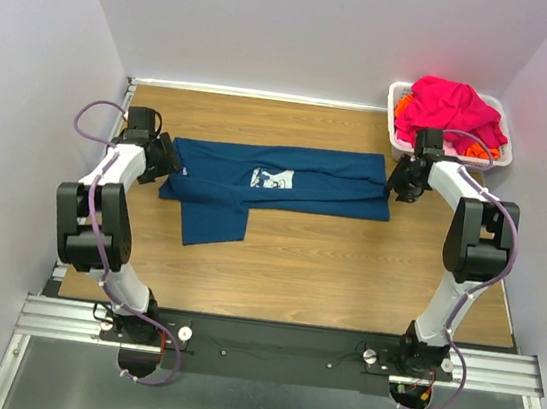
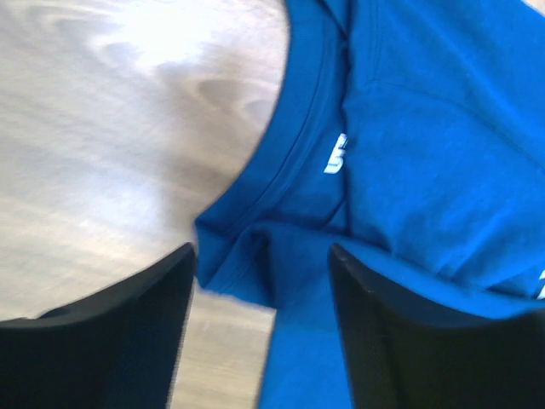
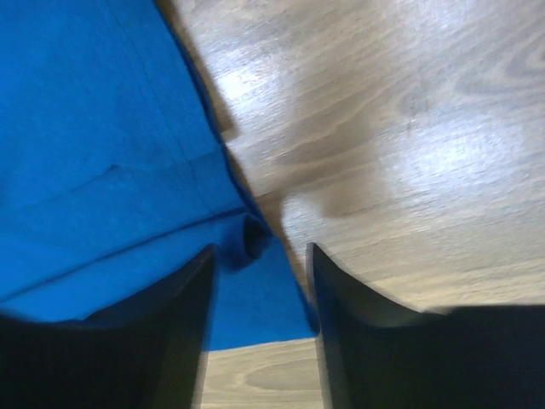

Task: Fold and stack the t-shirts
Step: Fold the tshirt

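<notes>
A dark teal-blue t-shirt (image 1: 276,185) lies folded into a long band across the wooden table, its pale chest print (image 1: 275,178) facing up and one sleeve hanging toward the near side. My left gripper (image 1: 171,163) stands open at the shirt's left end. In the left wrist view the collar (image 2: 281,162) lies just ahead of the left gripper (image 2: 261,256), with cloth under the jaws and not pinched. My right gripper (image 1: 397,186) is open at the right end. The hem corner (image 3: 255,298) lies loose between the right gripper's (image 3: 260,251) fingers. A magenta-pink t-shirt (image 1: 453,107) and orange cloth (image 1: 478,146) are heaped in the basket.
The white plastic basket (image 1: 394,130) stands in the back right corner, close behind the right wrist. Pale walls enclose the table on three sides. Bare wood (image 1: 345,274) lies between the shirt and the arm bases.
</notes>
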`<state>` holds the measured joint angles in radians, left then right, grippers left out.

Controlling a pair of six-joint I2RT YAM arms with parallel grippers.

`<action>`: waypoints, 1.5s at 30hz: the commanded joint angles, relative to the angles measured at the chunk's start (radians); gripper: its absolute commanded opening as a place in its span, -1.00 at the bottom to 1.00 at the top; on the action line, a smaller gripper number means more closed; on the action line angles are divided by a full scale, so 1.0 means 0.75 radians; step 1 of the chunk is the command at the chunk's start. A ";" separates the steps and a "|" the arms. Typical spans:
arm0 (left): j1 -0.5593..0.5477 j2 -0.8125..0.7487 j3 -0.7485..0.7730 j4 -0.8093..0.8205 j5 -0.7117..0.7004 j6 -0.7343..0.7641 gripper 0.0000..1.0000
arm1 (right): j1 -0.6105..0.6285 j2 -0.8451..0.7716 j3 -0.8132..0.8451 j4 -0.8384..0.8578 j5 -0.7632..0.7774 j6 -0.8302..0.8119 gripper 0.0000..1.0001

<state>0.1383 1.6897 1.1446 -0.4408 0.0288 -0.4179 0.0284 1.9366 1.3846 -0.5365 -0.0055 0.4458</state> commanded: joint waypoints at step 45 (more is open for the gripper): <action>-0.673 -0.204 -0.073 -0.157 -0.314 -0.063 -1.00 | 0.001 -0.727 -0.500 0.022 -0.173 -0.095 0.52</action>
<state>-0.3752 1.5066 0.9257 -0.5537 -0.1226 -0.5228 0.0269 1.3914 1.0126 -0.5190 -0.1024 0.3908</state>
